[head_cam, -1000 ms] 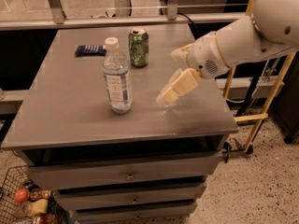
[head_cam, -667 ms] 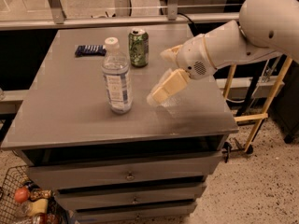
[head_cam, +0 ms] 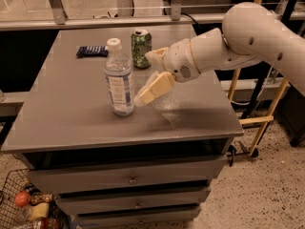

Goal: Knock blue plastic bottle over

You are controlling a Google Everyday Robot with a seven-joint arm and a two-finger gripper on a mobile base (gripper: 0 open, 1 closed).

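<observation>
The blue plastic bottle [head_cam: 118, 78], clear with a white cap and a blue-and-white label, stands upright on the grey table [head_cam: 66, 118], left of centre. My gripper [head_cam: 143, 78] is just to the right of it, low over the table. Its jaws are open and empty. The lower finger [head_cam: 153, 88] slants down-left, and its tip reaches the bottle's lower right side. I cannot tell whether it touches. The upper finger [head_cam: 156, 56] points left, near the can.
A green soda can [head_cam: 141, 48] stands behind the bottle, close to my gripper's upper finger. A flat dark-blue packet [head_cam: 92, 51] lies at the back left. Drawers sit under the tabletop. A basket of items [head_cam: 24, 209] is on the floor at lower left, and a yellow frame [head_cam: 267, 113] stands to the right.
My arm has moved left across the table, bringing the gripper from well right of the bottle up to its side. The bottle still stands upright in the same spot.
</observation>
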